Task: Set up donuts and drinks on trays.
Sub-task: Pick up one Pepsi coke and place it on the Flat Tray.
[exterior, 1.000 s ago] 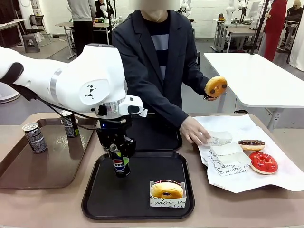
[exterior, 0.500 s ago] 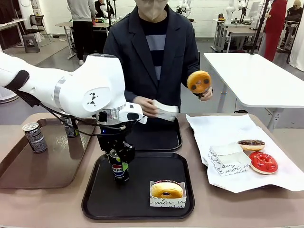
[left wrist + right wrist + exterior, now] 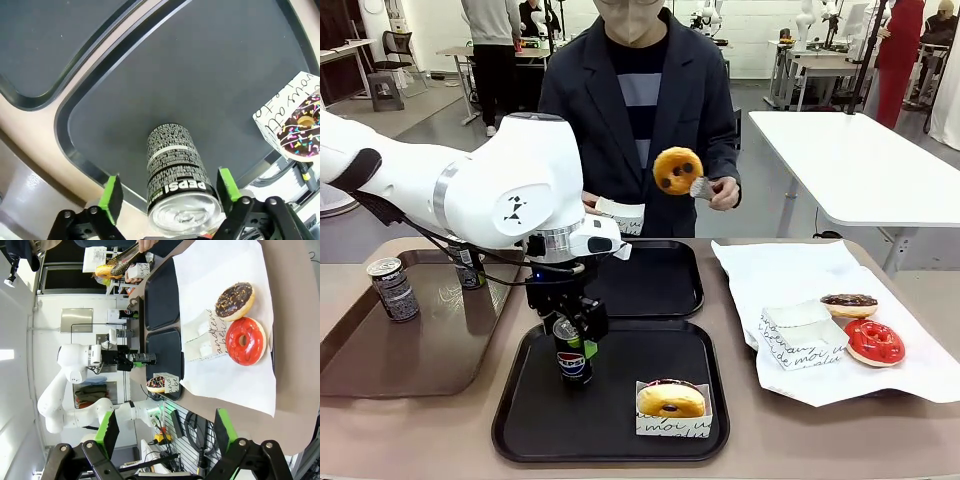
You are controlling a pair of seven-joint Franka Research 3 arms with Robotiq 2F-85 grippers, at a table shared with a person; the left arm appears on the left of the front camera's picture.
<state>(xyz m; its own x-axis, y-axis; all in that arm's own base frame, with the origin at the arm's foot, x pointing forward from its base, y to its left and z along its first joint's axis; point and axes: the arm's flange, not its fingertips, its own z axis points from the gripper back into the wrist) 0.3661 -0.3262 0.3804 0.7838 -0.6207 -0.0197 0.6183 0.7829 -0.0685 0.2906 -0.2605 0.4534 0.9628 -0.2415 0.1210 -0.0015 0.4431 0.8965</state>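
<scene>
Closest to me, the slim black Pepsi can (image 3: 175,165) stands upright on the matte near tray (image 3: 200,75), its silver top shiny. My left gripper (image 3: 169,176) points straight down over it, green pads spread either side and not squeezing. A second ago I had it clamped, so that's a let-go. Just beside the can on the same tray sits a sleeved donut (image 3: 670,400) in stiff printed paper. My right gripper (image 3: 167,420) is spread wide with nothing in it. Behind is the far tray (image 3: 650,280). Past that, the person's hand (image 3: 723,190) has swung a yellow ring donut (image 3: 677,170) in from the right to chest height.
</scene>
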